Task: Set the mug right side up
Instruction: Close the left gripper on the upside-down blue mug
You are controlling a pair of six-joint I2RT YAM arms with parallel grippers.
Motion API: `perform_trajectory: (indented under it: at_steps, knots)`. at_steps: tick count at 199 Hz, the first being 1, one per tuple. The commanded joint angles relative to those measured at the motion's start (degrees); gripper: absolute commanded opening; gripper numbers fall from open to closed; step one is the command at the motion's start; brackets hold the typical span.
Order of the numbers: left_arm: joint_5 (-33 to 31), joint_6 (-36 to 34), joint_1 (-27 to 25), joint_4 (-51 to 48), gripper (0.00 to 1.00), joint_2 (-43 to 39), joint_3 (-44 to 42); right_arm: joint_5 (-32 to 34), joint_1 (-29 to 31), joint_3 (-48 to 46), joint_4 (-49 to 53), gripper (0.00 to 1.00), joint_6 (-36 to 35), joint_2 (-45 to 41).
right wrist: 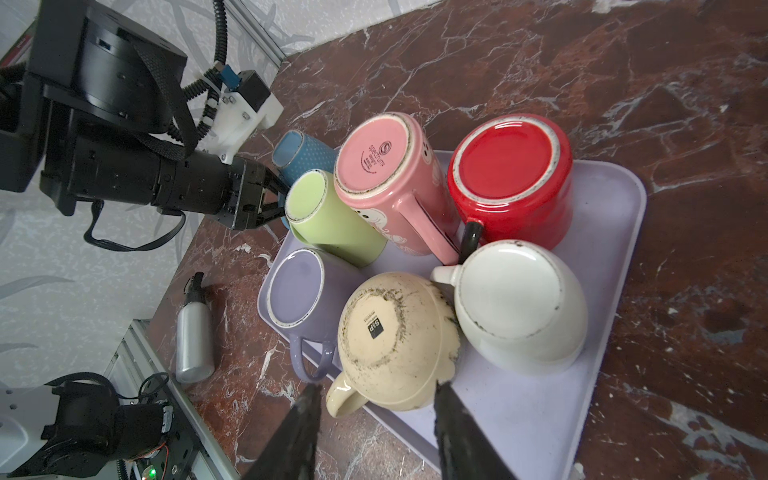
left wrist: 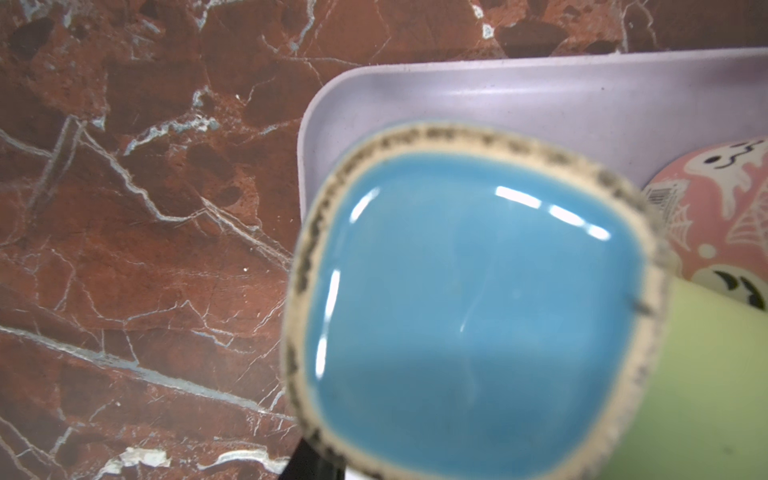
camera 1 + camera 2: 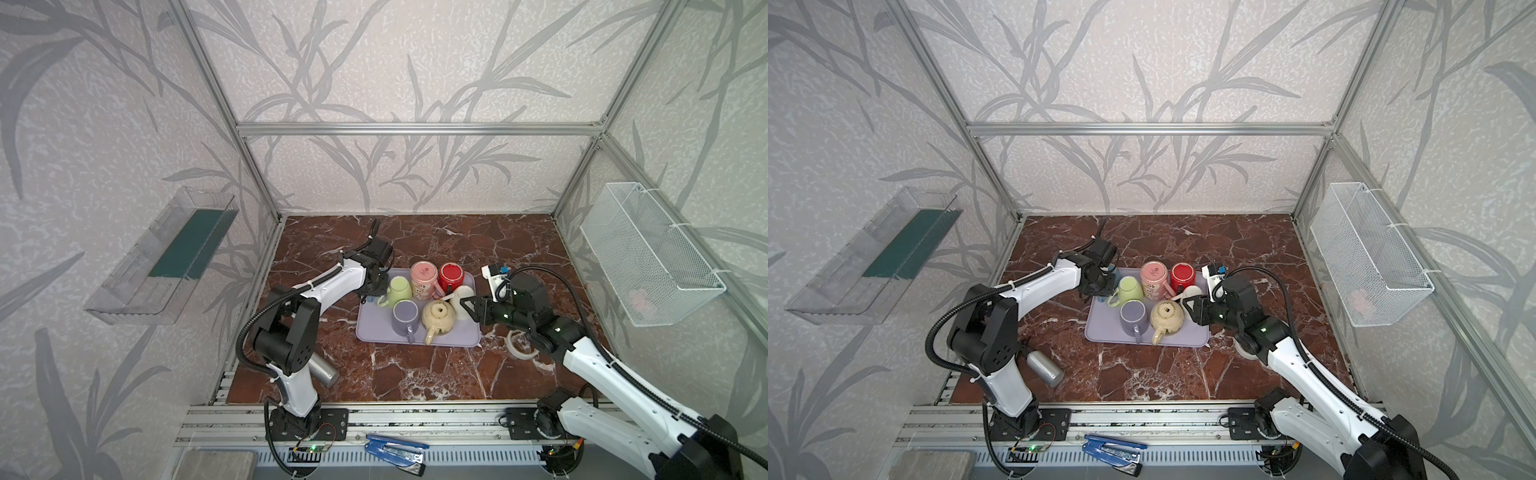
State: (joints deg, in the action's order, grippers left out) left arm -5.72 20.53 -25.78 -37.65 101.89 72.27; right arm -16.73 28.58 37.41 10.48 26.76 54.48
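1. Target, as I judge it, is the blue mug (image 1: 301, 160); it stands base-up at the corner of the tray (image 1: 540, 415), just beside the green mug (image 1: 332, 216), with other upturned mugs crowded on the same tray.
2. My left claw (image 1: 277, 198) sits at that mug's handle side, fingers either side of a blue sliver; their tips hide behind the green mug, so I cannot tell whether I pinch the handle yet.
3. My right claw (image 1: 376, 387) hangs released near the cream mug (image 1: 395, 340), grasping nothing.
4. Risk: a glazed handle may slip in a narrow pinch; the mug would then swing and drop onto tray or table (image 2: 145, 249).
5. Risk: turning it so close to its neighbours may knock the green mug, which looks tilted, into the pink mug (image 1: 386, 178); lifting clear first seems wiser.
6. Left wrist view gives the blue mug (image 2: 478, 311) only as a glossy base, close and blurred, over the tray corner; only a bit of one finger shows there; the right wrist view alone shows claw and handle side; in both top views my own wrist hides the mug almost wholly.
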Motion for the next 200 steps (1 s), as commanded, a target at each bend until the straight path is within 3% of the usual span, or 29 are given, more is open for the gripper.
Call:
perform_trajectory:
  at_steps: [1, 46, 154, 200]
  knots:
    - [0.3, 0.1, -0.1, 0.2, 0.24, 0.7, -0.1, -0.2, 0.5, -0.6, -1.4, 0.45, 0.1, 0.3]
    - [0.5, 0.1, -0.1, 0.1, 0.20, 1.1, -0.1, -0.2, 0.5, -0.5, -1.5, 0.46, 0.0, 0.3]
    - [-0.1, -0.7, -0.2, -2.2, 0.00, -0.6, 0.3, -0.6, 0.6, -0.7, -1.7, 0.45, -0.1, -0.2]
    - [0.3, -1.2, -0.2, -3.5, 0.00, -3.2, 0.2, -1.4, 0.5, -0.9, -2.4, 0.46, -0.3, -0.2]
